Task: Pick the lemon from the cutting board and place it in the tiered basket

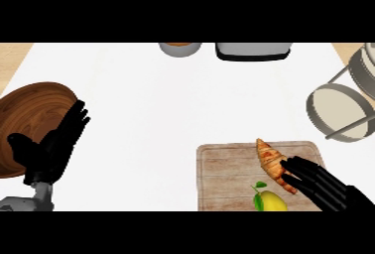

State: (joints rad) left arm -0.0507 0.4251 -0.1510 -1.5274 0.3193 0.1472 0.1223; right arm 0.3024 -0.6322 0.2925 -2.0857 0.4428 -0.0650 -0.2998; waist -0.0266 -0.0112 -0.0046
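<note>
A yellow lemon (pixel 273 201) with a green leaf lies at the near edge of the wooden cutting board (pixel 227 173). Just above it on the board lies a croissant (pixel 273 161). My right hand (pixel 322 186) is open, its fingers stretched over the board's right part, touching the croissant's lower end and just right of the lemon. The tiered basket (pixel 344 111) of grey wire with round trays stands at the right edge. My left hand (pixel 51 144) rests open at the left, fingers up.
A round brown wooden board (pixel 29 114) lies under and behind my left hand. At the counter's far edge stand a small bowl (pixel 180 48) and a grey appliance (pixel 253 51).
</note>
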